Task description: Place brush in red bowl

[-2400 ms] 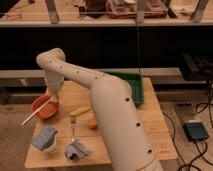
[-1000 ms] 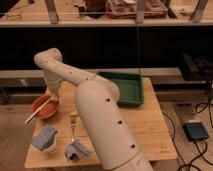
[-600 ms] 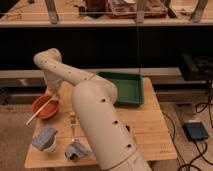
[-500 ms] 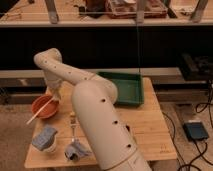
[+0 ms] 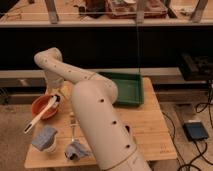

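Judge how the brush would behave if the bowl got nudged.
Brush likely stiff and light: it stays straight, head on the bowl's far rim near the gripper, handle overhanging the rim. It may tip out.

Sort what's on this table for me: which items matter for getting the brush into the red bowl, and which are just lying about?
Belongs to the job:
- brush, head on the bowl's far rim, handle sticking out over the rim
- red bowl
- pincer, right over the bowl's far rim

Just lying about:
- green tray
- fork-like utensil
- grey-blue block
- grey crumpled item
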`<state>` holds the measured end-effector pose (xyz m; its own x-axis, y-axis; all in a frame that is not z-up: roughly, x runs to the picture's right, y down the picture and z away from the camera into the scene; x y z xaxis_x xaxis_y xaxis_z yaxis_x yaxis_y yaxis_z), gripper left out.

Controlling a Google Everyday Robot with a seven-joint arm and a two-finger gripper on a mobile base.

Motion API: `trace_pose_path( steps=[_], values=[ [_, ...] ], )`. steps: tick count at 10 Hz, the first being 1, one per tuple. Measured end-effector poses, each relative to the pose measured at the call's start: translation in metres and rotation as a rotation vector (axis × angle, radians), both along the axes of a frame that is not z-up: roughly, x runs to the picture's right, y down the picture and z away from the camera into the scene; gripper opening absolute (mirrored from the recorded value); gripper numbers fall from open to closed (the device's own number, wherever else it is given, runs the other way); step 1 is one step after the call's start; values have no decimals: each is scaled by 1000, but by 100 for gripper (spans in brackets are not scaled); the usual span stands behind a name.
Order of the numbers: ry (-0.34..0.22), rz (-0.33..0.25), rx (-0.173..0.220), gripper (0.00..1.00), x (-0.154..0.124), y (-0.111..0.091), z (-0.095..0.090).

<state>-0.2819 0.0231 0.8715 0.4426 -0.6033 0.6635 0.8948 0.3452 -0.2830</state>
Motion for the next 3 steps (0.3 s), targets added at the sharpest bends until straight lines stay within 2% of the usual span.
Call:
trace_pose_path(
  steps=[3],
  values=[
    [20, -4, -3, 74, 10, -2, -3]
  ],
)
